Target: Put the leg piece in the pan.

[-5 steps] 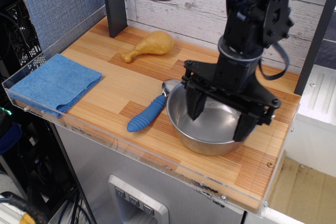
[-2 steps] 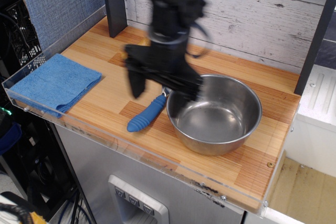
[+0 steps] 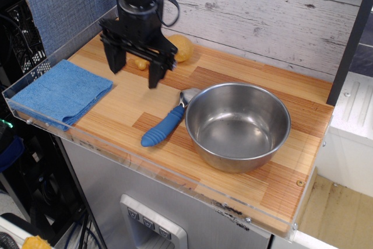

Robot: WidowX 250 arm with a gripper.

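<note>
Near the desk's back edge, the hand (image 3: 135,65) hangs released, fingers spread, in front of the drumstick (image 3: 175,49); a descent off-centre could nudge it rolling, farther from the steel pan (image 3: 238,125).

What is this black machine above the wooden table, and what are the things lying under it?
It is a robot arm. Its black claw has two fingers, spread open and holding nothing. The single picture is taken from in front of the table, looking down at it. The claw hangs in front of a yellow toy chicken leg piece, partly hiding it. Nearer the camera stands a shiny metal pan, empty. A spoon with a blue handle lies at its left side. A folded blue cloth lies at the left end.
</note>
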